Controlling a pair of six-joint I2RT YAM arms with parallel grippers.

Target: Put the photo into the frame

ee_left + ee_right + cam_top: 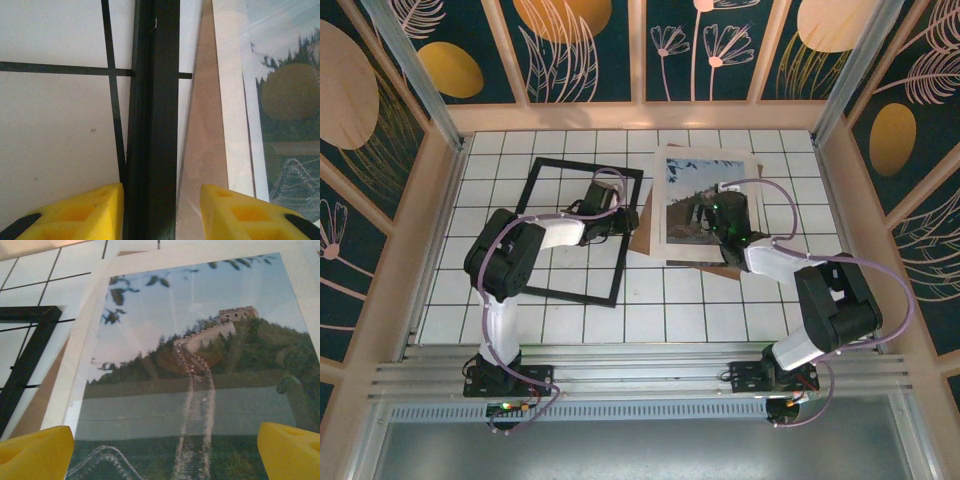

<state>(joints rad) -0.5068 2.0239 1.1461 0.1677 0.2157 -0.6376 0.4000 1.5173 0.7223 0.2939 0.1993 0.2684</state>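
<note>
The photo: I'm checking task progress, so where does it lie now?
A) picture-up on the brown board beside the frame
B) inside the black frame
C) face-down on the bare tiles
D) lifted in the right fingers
A: the photo lies picture-up on the brown board, to the right of the frame.

Left arm (505, 262) and right arm (832, 305): black joints, white links; lilac cables (760, 181) loop behind the left claw (160, 220) and right claw (165, 455); yellow hollowed pads (75, 212) form the fingertips.
</note>
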